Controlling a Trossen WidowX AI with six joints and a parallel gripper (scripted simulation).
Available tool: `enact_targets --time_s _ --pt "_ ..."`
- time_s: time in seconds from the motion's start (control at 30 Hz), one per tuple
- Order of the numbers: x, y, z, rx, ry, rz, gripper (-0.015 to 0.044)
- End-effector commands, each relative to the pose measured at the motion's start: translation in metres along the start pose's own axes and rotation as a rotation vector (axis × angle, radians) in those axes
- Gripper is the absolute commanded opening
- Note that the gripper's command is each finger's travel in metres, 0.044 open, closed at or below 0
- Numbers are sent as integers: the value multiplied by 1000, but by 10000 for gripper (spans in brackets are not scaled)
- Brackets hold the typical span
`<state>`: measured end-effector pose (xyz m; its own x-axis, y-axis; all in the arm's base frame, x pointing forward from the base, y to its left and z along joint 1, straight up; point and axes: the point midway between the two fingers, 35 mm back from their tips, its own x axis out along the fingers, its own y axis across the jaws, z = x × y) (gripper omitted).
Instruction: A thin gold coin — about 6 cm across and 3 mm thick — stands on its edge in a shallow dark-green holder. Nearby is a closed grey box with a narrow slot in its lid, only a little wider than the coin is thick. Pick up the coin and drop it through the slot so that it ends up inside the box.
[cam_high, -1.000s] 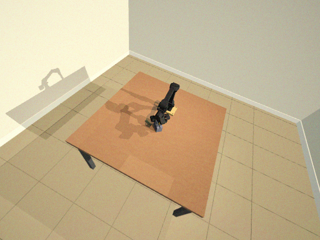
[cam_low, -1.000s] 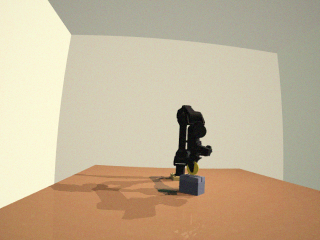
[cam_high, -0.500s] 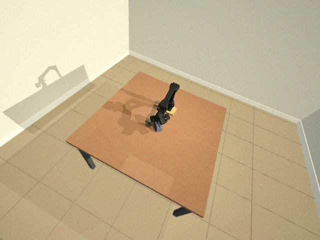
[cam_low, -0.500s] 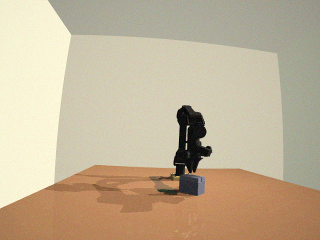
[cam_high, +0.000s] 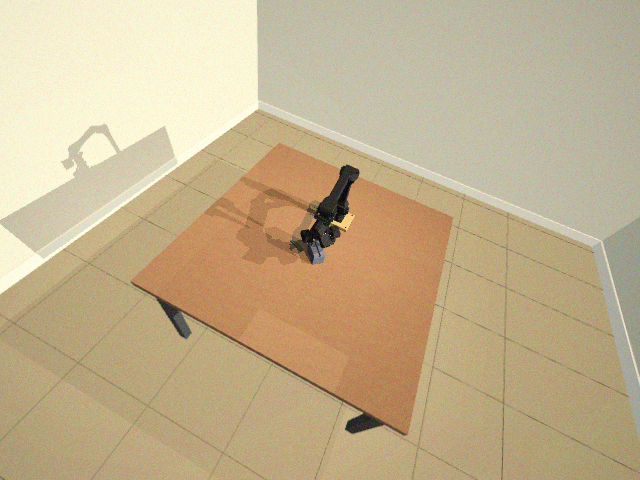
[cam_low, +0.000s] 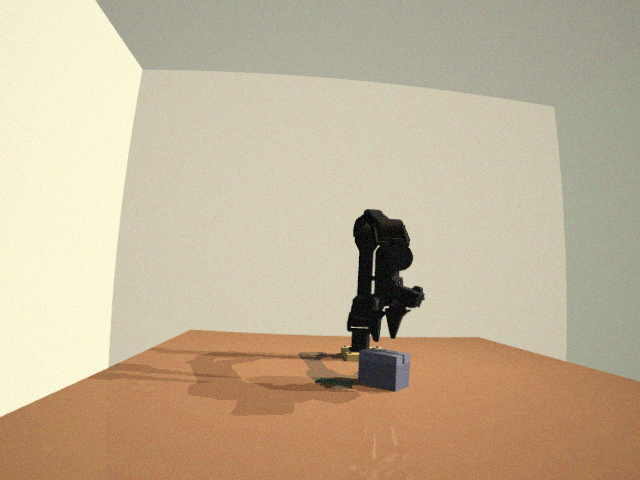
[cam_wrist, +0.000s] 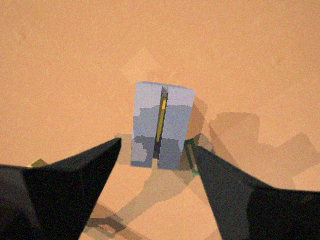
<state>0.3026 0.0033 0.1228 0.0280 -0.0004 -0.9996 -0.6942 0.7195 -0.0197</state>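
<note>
The grey box (cam_high: 315, 255) (cam_low: 376, 370) (cam_wrist: 172, 120) stands closed on the table, its lid slot running lengthwise in the wrist view. The gold coin (cam_wrist: 163, 104) shows only as a thin yellow strip within the slot. No part of it stands up above the lid in the exterior view. My gripper (cam_low: 385, 338) (cam_wrist: 159, 146) is open and empty above the box, its fingers wide apart on either side of the slot in the wrist view. The dark-green holder (cam_low: 336, 382) (cam_wrist: 192, 156) lies beside the box, partly behind a finger in the wrist view, with no coin seen in it.
The arm's yellow base plate (cam_high: 345, 221) (cam_low: 350, 355) is on the wooden table (cam_high: 206, 273) (cam_low: 206, 439), behind the box in the exterior view. The arm's shadow falls across the table and the holder.
</note>
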Motion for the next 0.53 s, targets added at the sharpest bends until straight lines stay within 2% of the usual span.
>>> enact_targets --time_s 0.0,0.03,0.13,0.5 --pt "-12 0 0 0 -3 -3 423" --pt "-21 0 0 0 -2 -2 440" --pt "-46 2 -3 0 1 1 440" --pt "-48 3 -3 0 2 2 440"
